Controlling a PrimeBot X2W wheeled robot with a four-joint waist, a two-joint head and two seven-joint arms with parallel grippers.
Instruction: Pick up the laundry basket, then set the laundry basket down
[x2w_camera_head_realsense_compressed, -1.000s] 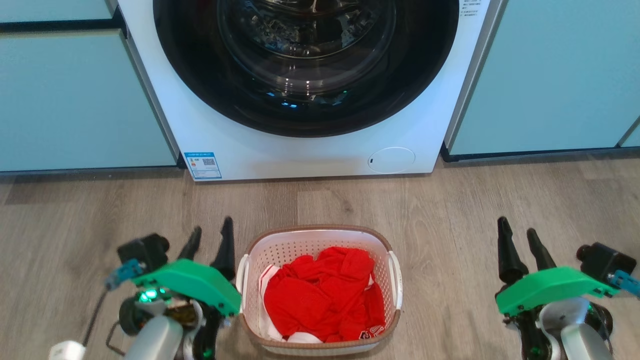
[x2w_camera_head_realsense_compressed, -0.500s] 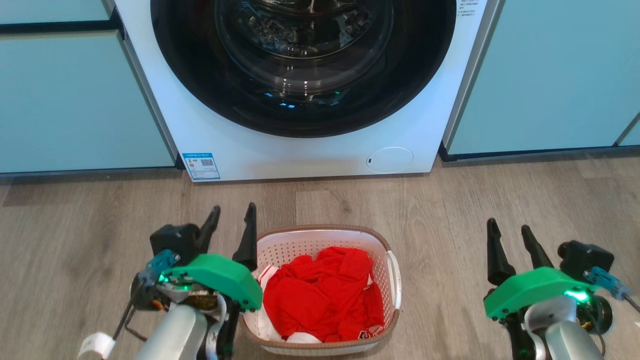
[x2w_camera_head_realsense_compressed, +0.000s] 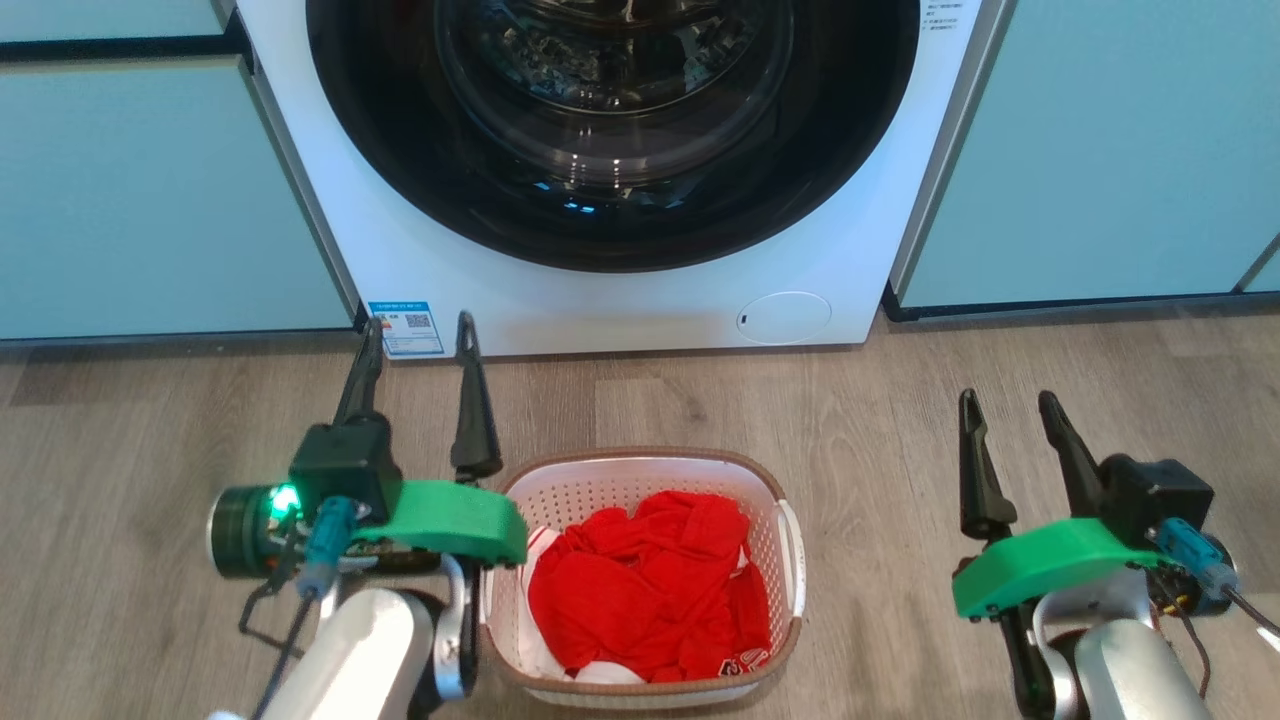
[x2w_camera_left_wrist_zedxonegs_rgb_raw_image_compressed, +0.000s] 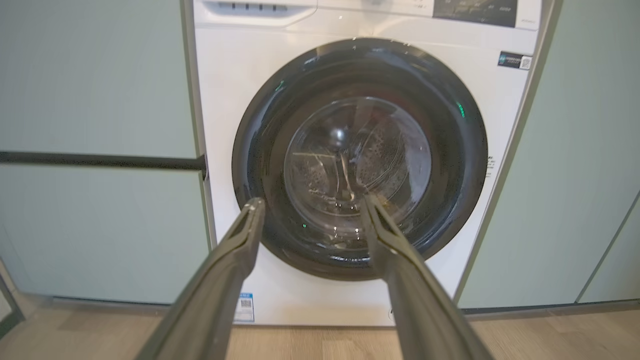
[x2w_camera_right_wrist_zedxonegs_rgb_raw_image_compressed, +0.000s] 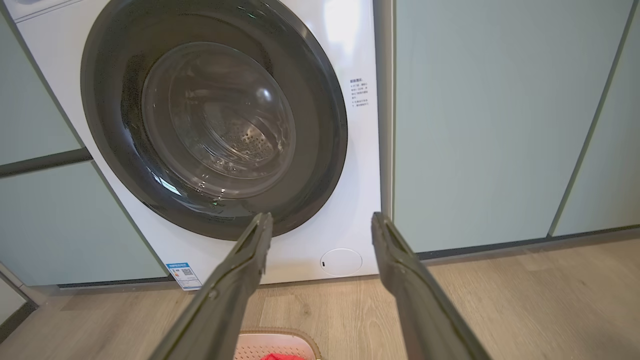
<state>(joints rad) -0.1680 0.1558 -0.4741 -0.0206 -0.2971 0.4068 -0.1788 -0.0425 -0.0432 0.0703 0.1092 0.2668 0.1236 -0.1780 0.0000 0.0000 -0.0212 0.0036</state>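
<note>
The left gripper (x2w_camera_head_realsense_compressed: 420, 323) and right gripper (x2w_camera_head_realsense_compressed: 1007, 396) each have two long, dark, tapering fingers (x2w_camera_head_realsense_compressed: 474, 420) on a bright green cover (x2w_camera_head_realsense_compressed: 450, 520). Each wrist bears a black camera block (x2w_camera_head_realsense_compressed: 340, 465) with a blue plug (x2w_camera_head_realsense_compressed: 325, 530) and thin dark cable (x2w_camera_head_realsense_compressed: 270, 600). A green light (x2w_camera_head_realsense_compressed: 283, 500) glows at the left cover's 9 o'clock. The forearms (x2w_camera_head_realsense_compressed: 360, 650) are pale silver-grey.

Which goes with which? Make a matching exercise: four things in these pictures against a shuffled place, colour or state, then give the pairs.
1. laundry basket
2. clothes
3. washing machine
4. right gripper

A. red
B. open, empty, to the right of the laundry basket
C. white body, dark round door
D. brown rim, standing on the floor

Pairs: 1-D, 2-A, 3-C, 4-B
</note>
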